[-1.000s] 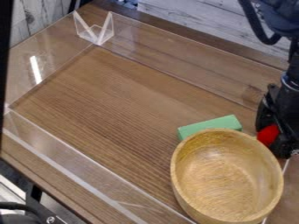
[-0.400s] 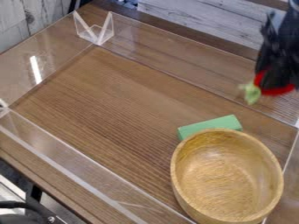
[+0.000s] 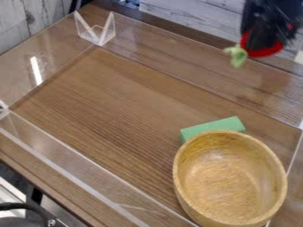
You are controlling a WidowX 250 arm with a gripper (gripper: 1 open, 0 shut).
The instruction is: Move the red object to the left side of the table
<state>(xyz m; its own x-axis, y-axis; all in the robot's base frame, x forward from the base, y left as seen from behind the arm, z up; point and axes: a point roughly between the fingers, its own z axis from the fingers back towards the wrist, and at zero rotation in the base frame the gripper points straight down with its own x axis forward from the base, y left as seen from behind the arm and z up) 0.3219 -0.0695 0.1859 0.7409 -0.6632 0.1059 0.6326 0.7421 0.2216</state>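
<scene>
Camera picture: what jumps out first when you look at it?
Top right, the dark robot gripper hangs in the air above the brown wood-grain table, shut on a small bright red strawberry-like toy whose green leafy end pokes out to the left. Bottom right sits a big round wooden bowl, with a flat green sponge-like block tucked just behind its rim.

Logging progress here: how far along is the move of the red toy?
Done: the pincer is shut on the red toy, which hangs clear of the table. In hand: carrying it, blurred, at the upper right. Left: crossing to the left side and setting it down.
</scene>
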